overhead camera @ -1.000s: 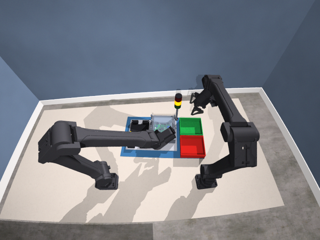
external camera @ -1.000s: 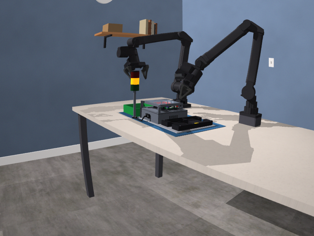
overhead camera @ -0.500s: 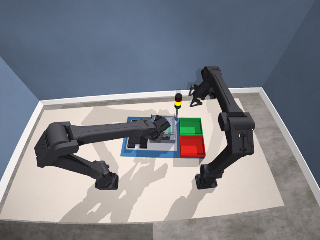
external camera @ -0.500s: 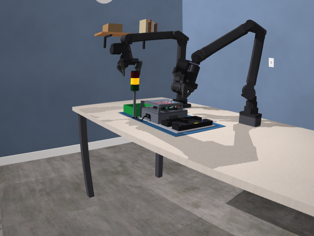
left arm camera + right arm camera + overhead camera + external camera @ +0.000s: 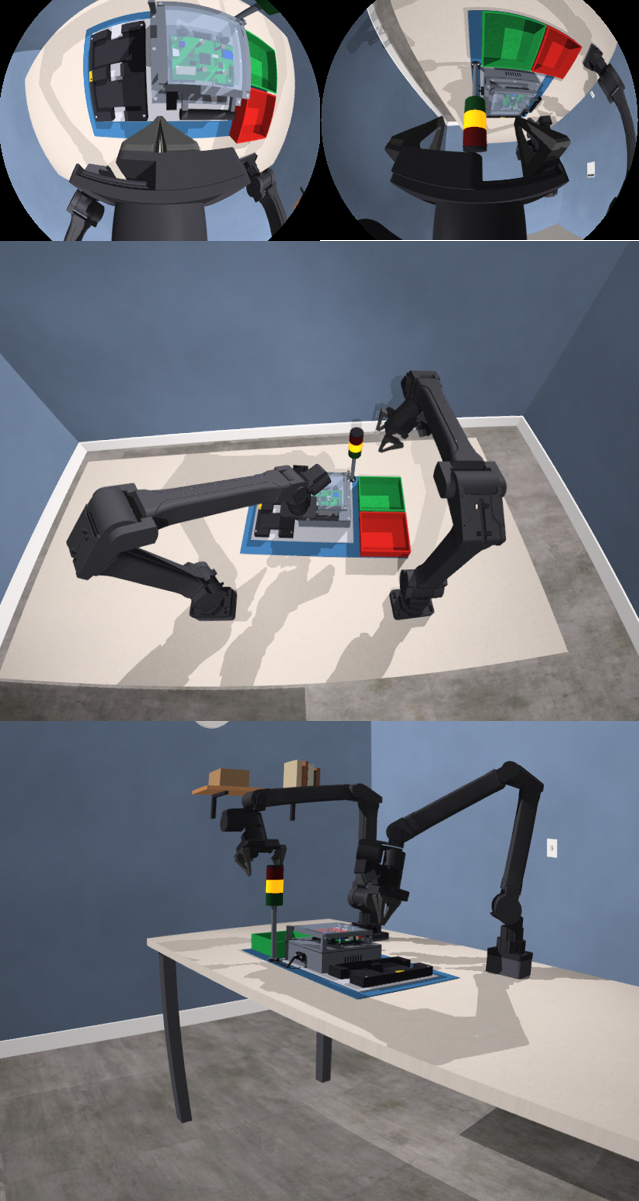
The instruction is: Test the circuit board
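While amber glows, the tester (image 5: 325,523) (image 5: 308,955) (image 5: 156,70) (image 5: 513,77) contains the board (image 5: 329,497) (image 5: 203,60) (image 5: 513,101).

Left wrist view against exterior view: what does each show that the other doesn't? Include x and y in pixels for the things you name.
Only left wrist: the tray's white patches (image 5: 116,72) and the red bin's (image 5: 267,113) outer walls and rim.

Only exterior: the lit yellow lamp (image 5: 274,886), the wall shelf (image 5: 227,790) and table legs (image 5: 174,1041).

Both: the black tray (image 5: 102,54) (image 5: 392,971), green bin (image 5: 274,70) (image 5: 260,944), board (image 5: 202,58) (image 5: 346,940) under the lid, and shut left claw (image 5: 160,120) (image 5: 383,921).

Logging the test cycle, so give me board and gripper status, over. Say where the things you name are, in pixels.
Left gripper (image 5: 382,921) (image 5: 160,118) shut, empty; right gripper (image 5: 263,870) (image 5: 479,119) open, empty. Circuit board (image 5: 329,497) (image 5: 203,59) under tester's lid; signal light (image 5: 355,446) (image 5: 274,885) (image 5: 475,119) yellow.
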Robot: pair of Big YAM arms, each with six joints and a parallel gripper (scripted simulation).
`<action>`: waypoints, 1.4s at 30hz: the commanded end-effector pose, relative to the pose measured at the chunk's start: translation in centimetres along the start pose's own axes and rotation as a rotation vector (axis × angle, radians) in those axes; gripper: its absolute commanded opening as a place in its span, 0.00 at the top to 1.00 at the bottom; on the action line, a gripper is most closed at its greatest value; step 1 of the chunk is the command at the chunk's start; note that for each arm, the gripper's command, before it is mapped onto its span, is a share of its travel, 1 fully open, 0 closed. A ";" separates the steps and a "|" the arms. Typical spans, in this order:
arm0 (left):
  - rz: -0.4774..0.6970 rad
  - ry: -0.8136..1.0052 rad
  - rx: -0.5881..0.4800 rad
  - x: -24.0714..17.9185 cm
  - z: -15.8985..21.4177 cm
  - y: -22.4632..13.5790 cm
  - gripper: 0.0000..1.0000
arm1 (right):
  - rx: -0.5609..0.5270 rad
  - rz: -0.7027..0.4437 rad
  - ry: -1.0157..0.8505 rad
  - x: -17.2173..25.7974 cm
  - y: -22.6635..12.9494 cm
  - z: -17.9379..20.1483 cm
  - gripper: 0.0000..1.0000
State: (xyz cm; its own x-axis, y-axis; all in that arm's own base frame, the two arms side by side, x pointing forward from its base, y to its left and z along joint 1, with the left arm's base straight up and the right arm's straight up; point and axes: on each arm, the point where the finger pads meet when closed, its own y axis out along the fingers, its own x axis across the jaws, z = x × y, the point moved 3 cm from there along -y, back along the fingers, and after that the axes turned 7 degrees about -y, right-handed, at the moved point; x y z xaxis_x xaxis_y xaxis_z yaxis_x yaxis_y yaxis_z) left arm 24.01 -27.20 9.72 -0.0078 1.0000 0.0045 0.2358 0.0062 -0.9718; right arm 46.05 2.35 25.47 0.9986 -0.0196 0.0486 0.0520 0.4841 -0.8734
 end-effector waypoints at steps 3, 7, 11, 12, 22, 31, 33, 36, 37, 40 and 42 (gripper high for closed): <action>0.059 -0.036 -0.044 -2.1 -2.2 -2.5 1.00 | 0.000 -0.019 -0.012 1.0 -0.7 0.5 0.00; 0.059 -0.036 -0.044 -2.1 -2.2 -2.5 1.00 | 0.000 -0.019 -0.012 1.0 -0.7 0.5 0.00; 0.037 -0.031 -0.028 -1.4 -1.4 -1.4 1.00 | 0.000 -0.019 -0.012 1.0 -0.7 0.5 0.00; 0.037 -0.031 -0.028 -1.4 -1.4 -1.4 1.00 | 0.000 -0.019 -0.012 1.0 -0.7 0.5 0.00; 0.037 -0.031 -0.028 -1.4 -1.4 -1.4 1.00 | 0.000 -0.019 -0.012 1.0 -0.7 0.5 0.00; 0.037 -0.031 -0.028 -1.4 -1.4 -1.4 1.00 | 0.000 -0.019 -0.012 1.0 -0.7 0.5 0.00; 0.037 -0.031 -0.028 -1.4 -1.4 -1.4 1.00 | 0.000 -0.019 -0.012 1.0 -0.7 0.5 0.00; 0.037 -0.031 -0.028 -1.4 -1.4 -1.4 1.00 | 0.000 -0.019 -0.012 1.0 -0.7 0.5 0.00; 0.037 -0.031 -0.028 -1.4 -1.4 -1.4 1.00 | 0.000 -0.019 -0.012 1.0 -0.7 0.5 0.00; 0.037 -0.031 -0.028 -1.4 -1.4 -1.4 1.00 | 0.000 -0.019 -0.012 1.0 -0.7 0.5 0.00; 0.037 -0.031 -0.028 -1.4 -1.4 -1.4 1.00 | 0.000 -0.019 -0.012 1.0 -0.7 0.5 0.00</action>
State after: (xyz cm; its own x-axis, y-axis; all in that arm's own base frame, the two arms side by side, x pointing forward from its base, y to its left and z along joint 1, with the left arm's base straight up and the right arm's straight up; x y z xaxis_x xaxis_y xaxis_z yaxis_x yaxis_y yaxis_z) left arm 24.05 -27.26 9.78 -0.0129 0.9999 0.0019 0.2367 0.0049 -0.9716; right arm 46.06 2.35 25.47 0.9986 -0.0196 0.0487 0.0521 0.4841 -0.8734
